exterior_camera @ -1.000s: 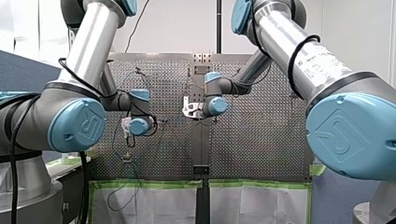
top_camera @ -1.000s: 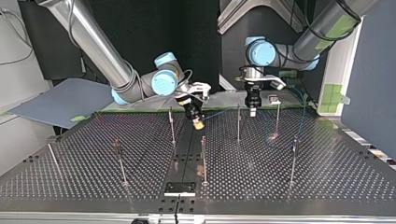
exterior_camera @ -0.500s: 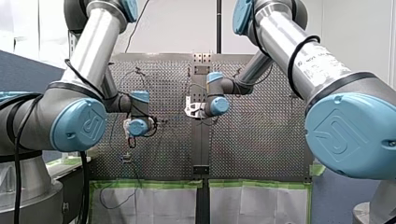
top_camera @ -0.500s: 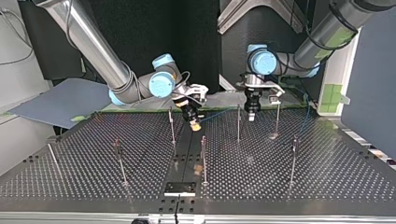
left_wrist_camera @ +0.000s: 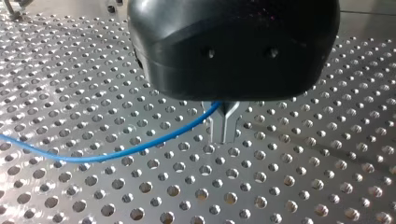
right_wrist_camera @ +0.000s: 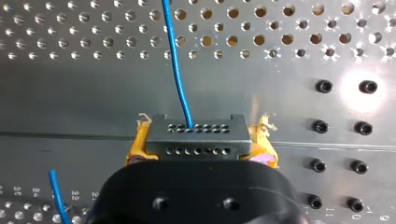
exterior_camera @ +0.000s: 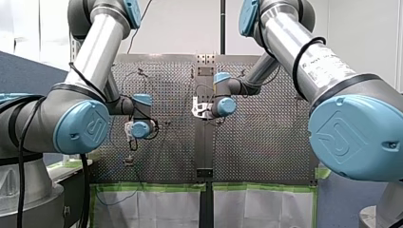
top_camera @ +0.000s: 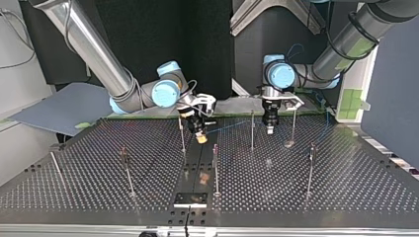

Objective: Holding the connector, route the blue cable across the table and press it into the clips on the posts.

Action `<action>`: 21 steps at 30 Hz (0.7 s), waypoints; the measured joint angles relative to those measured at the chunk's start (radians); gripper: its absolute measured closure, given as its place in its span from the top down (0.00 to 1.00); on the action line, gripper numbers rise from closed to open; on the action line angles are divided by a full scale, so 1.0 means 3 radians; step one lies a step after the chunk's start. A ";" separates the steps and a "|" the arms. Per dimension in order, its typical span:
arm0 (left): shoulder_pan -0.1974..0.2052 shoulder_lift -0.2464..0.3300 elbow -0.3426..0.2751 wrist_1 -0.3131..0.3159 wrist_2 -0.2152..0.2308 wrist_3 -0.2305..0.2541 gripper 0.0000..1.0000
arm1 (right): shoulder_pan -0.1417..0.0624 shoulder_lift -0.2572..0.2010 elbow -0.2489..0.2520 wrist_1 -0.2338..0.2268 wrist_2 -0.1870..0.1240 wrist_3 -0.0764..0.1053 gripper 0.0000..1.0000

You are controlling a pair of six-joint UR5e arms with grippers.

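The connector (right_wrist_camera: 196,135) is being clamped in the right gripper's (right_wrist_camera: 200,145) yellow pads (right_wrist_camera: 138,148), the blue cable (left_wrist_camera: 116,155) in the left gripper's (left_wrist_camera: 224,133) closed fingers (left_wrist_camera: 232,122); arm lettering (exterior_camera: 327,61) unreadable.

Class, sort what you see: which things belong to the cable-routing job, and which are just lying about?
Job: blue cable, connector, posts, my right gripper holding the connector, my left gripper on the cable.
Lying about: blue-grey board beside the table, white sheets at its edge.
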 joint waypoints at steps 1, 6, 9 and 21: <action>0.0001 0.0000 0.0003 -0.0005 -0.0001 0.0000 0.15 | -0.0001 0.0000 -0.0007 0.0001 0.0000 0.0000 0.00; 0.0003 0.0000 0.0006 -0.0021 -0.0009 0.0002 0.44 | -0.0005 0.0000 -0.0028 0.0003 -0.0002 0.0000 0.00; 0.0007 0.0002 0.0009 -0.0033 -0.0013 0.0006 0.44 | -0.0005 0.0000 -0.0031 0.0004 -0.0004 0.0000 0.00; -0.0007 0.0010 0.0006 -0.0258 -0.0105 0.0151 1.00 | -0.0003 0.0000 -0.0031 0.0012 -0.0012 -0.0007 0.00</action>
